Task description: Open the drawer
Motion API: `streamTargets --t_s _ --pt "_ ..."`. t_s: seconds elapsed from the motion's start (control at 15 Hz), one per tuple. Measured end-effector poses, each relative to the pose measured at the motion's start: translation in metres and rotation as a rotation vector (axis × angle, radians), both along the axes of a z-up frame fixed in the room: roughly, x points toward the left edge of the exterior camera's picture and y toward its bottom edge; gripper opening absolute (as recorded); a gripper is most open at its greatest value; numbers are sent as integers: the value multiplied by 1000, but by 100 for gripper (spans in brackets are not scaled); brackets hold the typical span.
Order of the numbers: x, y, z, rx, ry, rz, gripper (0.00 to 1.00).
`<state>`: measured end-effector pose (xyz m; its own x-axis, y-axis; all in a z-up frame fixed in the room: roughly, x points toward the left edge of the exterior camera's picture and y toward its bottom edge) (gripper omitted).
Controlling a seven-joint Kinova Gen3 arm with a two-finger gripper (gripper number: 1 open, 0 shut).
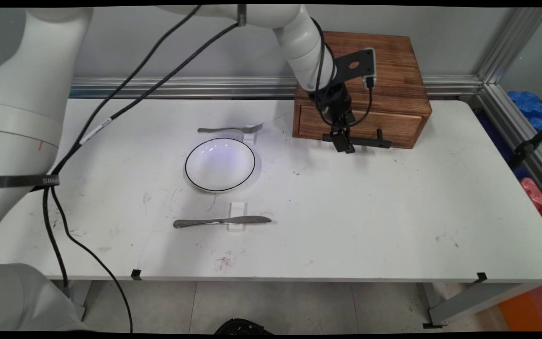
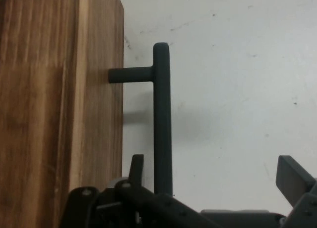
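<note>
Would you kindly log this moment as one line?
claw: open, astride drawer handle | wooden drawer box: shut | bowl, fork, knife: on table

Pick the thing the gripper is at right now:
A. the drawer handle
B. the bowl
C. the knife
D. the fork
A. In the main view the gripper hangs at the black drawer handle on the wooden box, and the hand view shows the handle's bar between the open fingers. The fork, knife and bowl lie apart from it on the table.
</note>
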<state>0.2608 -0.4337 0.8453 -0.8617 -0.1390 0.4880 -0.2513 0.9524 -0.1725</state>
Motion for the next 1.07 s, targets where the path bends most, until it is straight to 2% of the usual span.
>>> streamTargets --t_s 1.07 --pt "-28 -13 -39 8 -61 -6 100"
